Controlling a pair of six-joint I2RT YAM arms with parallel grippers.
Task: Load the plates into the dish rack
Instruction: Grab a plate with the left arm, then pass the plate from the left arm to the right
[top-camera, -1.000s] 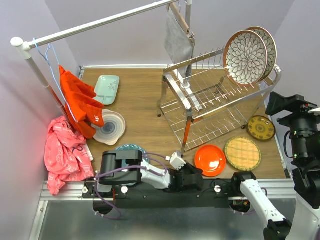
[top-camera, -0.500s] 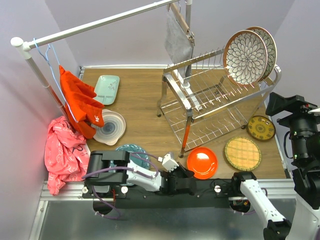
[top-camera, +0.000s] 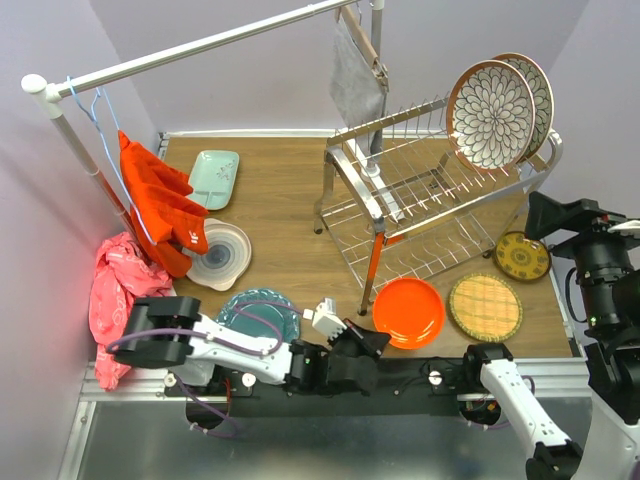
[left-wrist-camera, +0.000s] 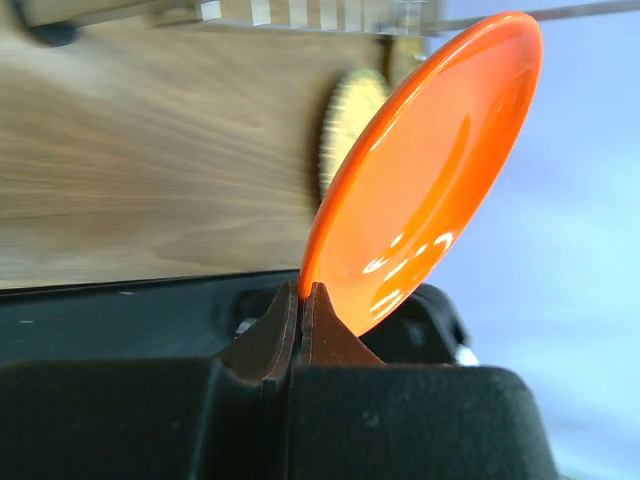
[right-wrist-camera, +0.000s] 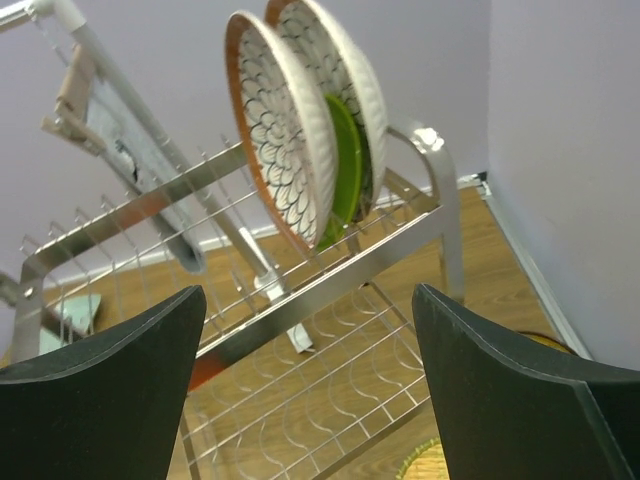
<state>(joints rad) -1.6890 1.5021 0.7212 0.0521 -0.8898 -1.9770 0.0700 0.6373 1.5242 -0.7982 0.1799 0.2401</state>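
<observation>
My left gripper (top-camera: 366, 343) (left-wrist-camera: 301, 300) is shut on the near rim of the orange plate (top-camera: 408, 312) (left-wrist-camera: 430, 170), which tilts up off the wood in front of the dish rack (top-camera: 440, 215) (right-wrist-camera: 330, 285). Two floral plates (top-camera: 492, 115) (right-wrist-camera: 275, 130) stand in the rack's top tier, with a lime green plate (right-wrist-camera: 345, 170) between them. On the table lie the yellow woven plate (top-camera: 485, 307), the dark-yellow patterned plate (top-camera: 522, 256), the teal plate (top-camera: 258, 312) and the swirl plate (top-camera: 218, 254). My right gripper (top-camera: 540, 215) (right-wrist-camera: 308, 295) hangs open and holds nothing, right of the rack.
A white clothes rail (top-camera: 200, 47) crosses the back, carrying a grey cloth on a hanger (top-camera: 357, 78) just behind the rack. Orange cloth (top-camera: 160, 205) hangs at the left and pink cloth (top-camera: 125, 305) lies crumpled below it. A pale green rectangular tray (top-camera: 213, 178) lies at the back left.
My left gripper closed on the orange plate's rim and raised that edge while the arm's elbow swung left, uncovering the teal plate. The right gripper shifted slightly left.
</observation>
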